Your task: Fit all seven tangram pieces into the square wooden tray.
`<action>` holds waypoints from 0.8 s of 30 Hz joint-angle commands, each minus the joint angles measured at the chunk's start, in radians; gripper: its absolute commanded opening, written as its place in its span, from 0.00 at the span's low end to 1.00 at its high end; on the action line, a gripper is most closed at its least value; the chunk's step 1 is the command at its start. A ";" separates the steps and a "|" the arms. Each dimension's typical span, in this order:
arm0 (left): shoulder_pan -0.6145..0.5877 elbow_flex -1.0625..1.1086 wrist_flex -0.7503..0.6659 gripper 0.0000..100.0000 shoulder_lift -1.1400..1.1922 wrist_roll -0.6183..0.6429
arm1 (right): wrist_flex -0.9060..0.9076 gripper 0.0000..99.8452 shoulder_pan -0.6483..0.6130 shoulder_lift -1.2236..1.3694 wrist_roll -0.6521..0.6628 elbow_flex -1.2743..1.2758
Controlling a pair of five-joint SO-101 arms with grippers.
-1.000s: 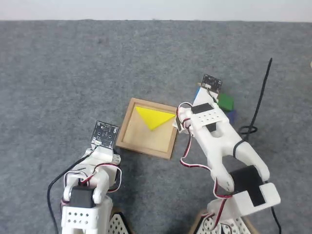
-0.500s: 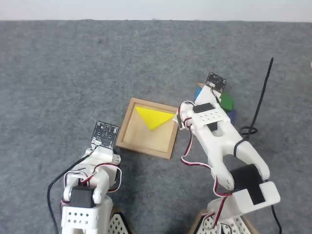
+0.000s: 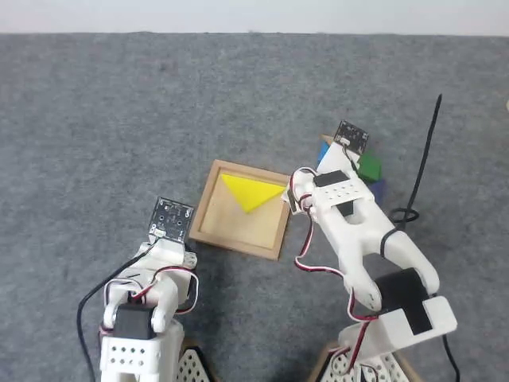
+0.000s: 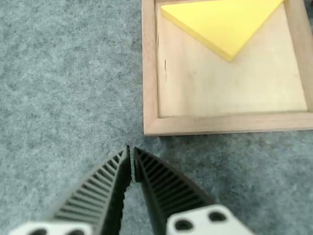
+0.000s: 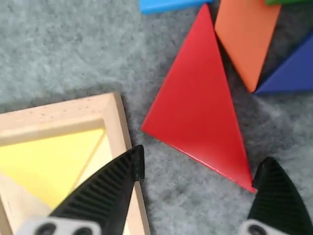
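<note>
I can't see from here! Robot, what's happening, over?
Left claw shut, beside tray. Right claw open above red triangle. Yellow triangle in tray.

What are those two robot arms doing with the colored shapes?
They are doing a tangram puzzle. One yellow triangle already lies in the wooden tray. The right gripper hangs open over the red triangle beside the tray. The left gripper sits shut near the tray's other side.

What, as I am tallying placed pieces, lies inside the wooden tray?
One yellow triangle lies in the wooden tray, at its far edge; the tray's floor elsewhere is bare. The right arm hides one corner.
</note>
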 commanded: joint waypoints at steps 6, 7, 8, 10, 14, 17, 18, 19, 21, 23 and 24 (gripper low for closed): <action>0.000 -0.005 0.005 0.02 -0.009 0.005 | 0.145 0.35 -0.004 -0.051 -0.003 -0.058; 0.000 -0.005 0.005 0.02 -0.009 0.005 | 0.185 0.35 0.002 -0.073 -0.002 -0.072; 0.000 -0.005 0.005 0.02 -0.009 0.005 | 0.226 0.35 0.007 -0.104 0.009 -0.084; 0.000 -0.005 0.005 0.02 -0.009 0.005 | 0.286 0.35 0.001 -0.177 0.068 -0.098; 0.000 -0.005 0.005 0.02 -0.009 0.005 | 0.314 0.35 -0.056 -0.309 0.373 -0.092; 0.000 -0.005 0.005 0.02 -0.009 0.005 | 0.223 0.35 -0.064 -0.302 0.502 -0.097; 0.000 -0.005 0.005 0.02 -0.009 0.005 | 0.174 0.35 -0.061 -0.280 0.480 -0.097; 0.000 -0.005 0.005 0.02 -0.009 0.005 | 0.130 0.35 -0.053 -0.249 0.446 -0.098; 0.000 -0.005 0.005 0.02 -0.009 0.005 | 0.053 0.35 -0.050 -0.180 0.373 -0.115; 0.000 -0.005 0.005 0.02 -0.009 0.005 | -0.001 0.35 -0.050 -0.093 0.325 -0.153; 0.000 -0.005 0.005 0.02 -0.009 0.005 | -0.021 0.35 -0.051 -0.048 0.315 -0.180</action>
